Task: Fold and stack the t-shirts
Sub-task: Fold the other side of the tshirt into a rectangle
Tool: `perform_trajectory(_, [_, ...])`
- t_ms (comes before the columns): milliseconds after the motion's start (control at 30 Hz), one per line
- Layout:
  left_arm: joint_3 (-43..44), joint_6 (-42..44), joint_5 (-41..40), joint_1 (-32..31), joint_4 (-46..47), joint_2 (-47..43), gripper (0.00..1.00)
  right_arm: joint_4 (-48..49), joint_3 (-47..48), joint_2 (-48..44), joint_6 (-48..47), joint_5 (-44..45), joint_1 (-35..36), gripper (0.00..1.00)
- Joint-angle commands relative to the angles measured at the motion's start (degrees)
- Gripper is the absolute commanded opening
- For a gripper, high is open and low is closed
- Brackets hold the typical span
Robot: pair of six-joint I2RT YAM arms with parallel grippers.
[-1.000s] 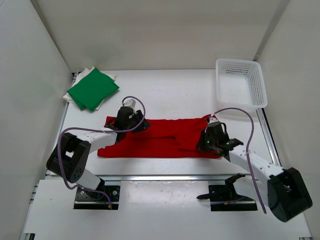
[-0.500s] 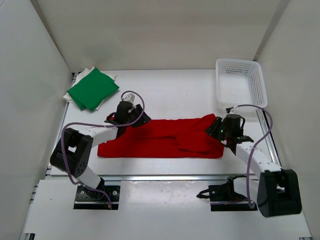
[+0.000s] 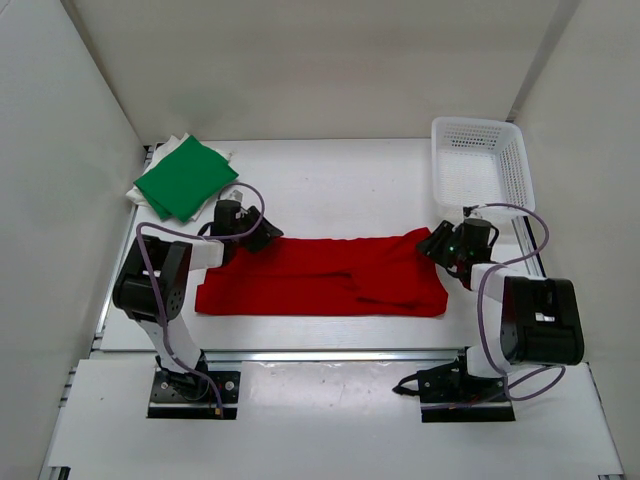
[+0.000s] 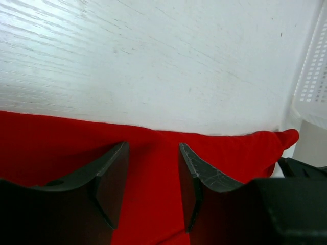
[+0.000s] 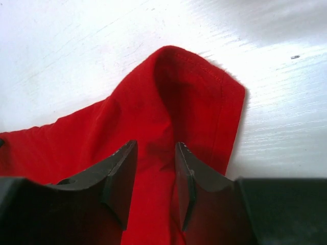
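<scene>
The red t-shirt [image 3: 330, 275] lies as a long soft band on the grainy white table [image 3: 340, 190]. At its far corners the left gripper [image 4: 153, 145] and right gripper [image 5: 156, 144] are parted and empty. Beyond it: green t-shirt [image 3: 185, 178] atop white t-shirt [image 3: 138, 190], lattice basket [image 3: 480, 170], plain walls [image 3: 300, 70].

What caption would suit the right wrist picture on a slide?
The right pincer, jaws apart, poised over a raised fold of the red cloth t-shirt on the white table.
</scene>
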Motion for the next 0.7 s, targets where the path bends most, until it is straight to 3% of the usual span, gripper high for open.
perform_trajectory(0, [-1.29,-2.15,3.23,1.73,3.3,0.67,0.53,4.19,2.27,1.65,-0.3,0.26,-0.29,0.34])
perform_trajectory(100, [-1.64,-2.41,4.02,3.06,3.91,1.2,0.53,3.57,2.89,3.58,-0.04,-1.66,-0.73,0.29])
perform_trajectory(200, [-2.61,-2.59,4.02,4.37,4.35,1.38,0.53,3.92,2.89,3.85,0.4,-1.49,-1.08,0.1])
perform_trajectory(300, [-3.14,-2.77,4.03,5.43,4.71,1.12,0.53,3.92,2.19,2.62,1.19,-0.44,-2.13,0.0])
perform_trajectory(533, [-4.54,-3.64,3.15,8.33,5.41,0.59,0.53,1.03,3.41,4.01,1.45,0.97,-4.16,0.01])
perform_trajectory(567, [-4.37,-3.47,3.15,8.33,5.32,0.41,0.53,0.33,3.5,4.64,1.19,1.23,-4.25,0.05])
perform_trajectory(667, [-4.46,-3.64,3.23,7.72,5.15,-0.91,0.53,0.94,3.24,2.89,2.33,0.62,-3.81,0.29])
